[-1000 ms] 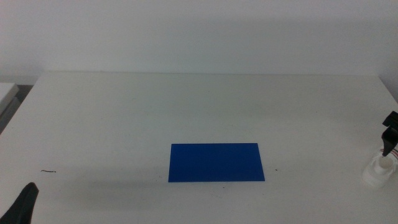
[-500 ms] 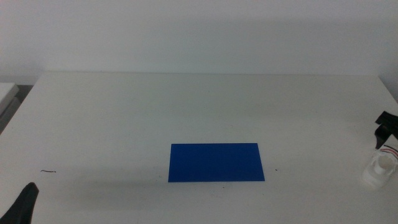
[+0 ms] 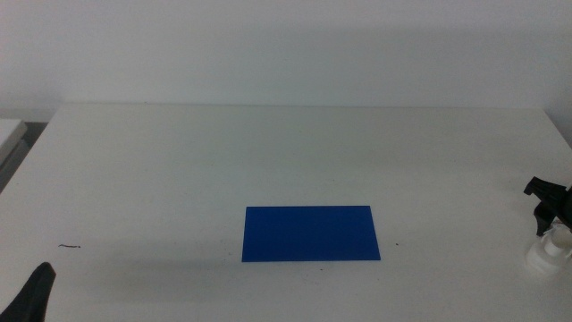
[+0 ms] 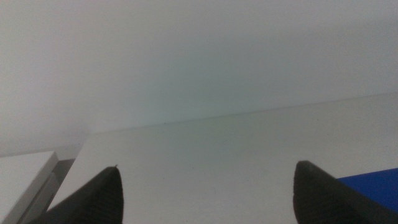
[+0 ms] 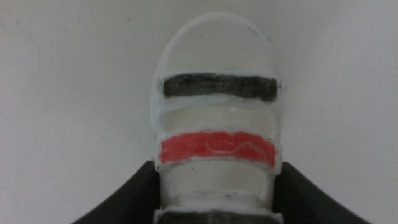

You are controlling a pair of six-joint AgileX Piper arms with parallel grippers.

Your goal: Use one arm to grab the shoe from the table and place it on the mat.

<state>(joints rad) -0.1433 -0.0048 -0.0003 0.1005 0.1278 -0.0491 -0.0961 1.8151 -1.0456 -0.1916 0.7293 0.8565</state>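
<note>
Jaws of the right gripper (image 5: 214, 186) clamp one small white sandal (image 5: 216, 112) with two black straps and one red strap, at the table's (image 3: 268, 152) right edge, well apart from the single flat blue rectangular mat (image 3: 310, 233). Left gripper (image 4: 208, 193) waits near the bottom-left corner, jaws spread wide.

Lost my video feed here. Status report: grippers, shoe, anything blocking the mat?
Right gripper at table's right edge, jaws either side of the shoe. Left gripper open, waiting at near-left corner. Mat bare, path unobstructed.
</note>
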